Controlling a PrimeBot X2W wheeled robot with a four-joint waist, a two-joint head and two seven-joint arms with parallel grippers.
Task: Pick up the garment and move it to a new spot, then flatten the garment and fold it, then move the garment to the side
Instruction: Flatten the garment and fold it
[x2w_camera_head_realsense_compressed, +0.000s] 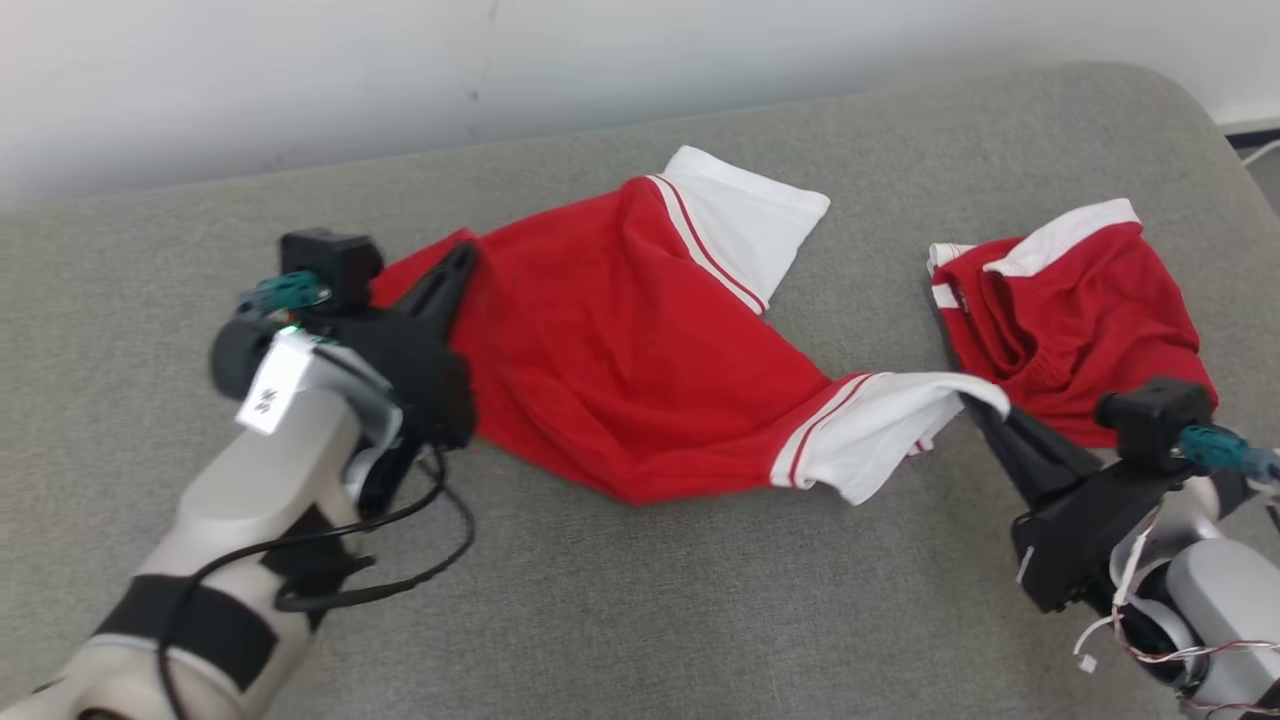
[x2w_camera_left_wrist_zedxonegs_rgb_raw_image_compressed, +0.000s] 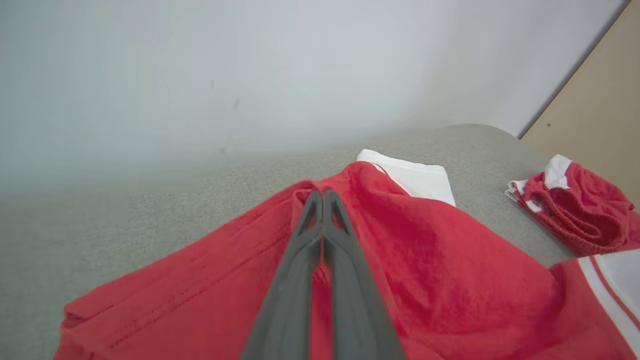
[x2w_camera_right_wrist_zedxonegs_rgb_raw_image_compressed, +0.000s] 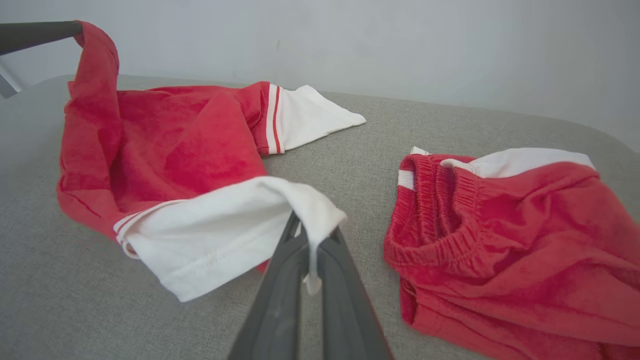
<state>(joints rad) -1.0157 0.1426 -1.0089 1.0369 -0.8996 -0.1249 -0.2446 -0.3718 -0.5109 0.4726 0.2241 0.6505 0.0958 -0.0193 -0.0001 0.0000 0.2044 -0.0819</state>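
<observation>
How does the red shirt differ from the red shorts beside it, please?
The shirt is pinched by both grippers, the left gripper on a red edge, the right gripper on a white sleeve; the shorts lie untouched. The shirt is spread wide; the shorts sit bunched up. The shirt looks larger than the shorts. Both are red with white trim.

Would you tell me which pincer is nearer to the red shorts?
Right. The right pincer grips the shirt by its white sleeve beside the shorts; the left pincer grips its far hem.
</observation>
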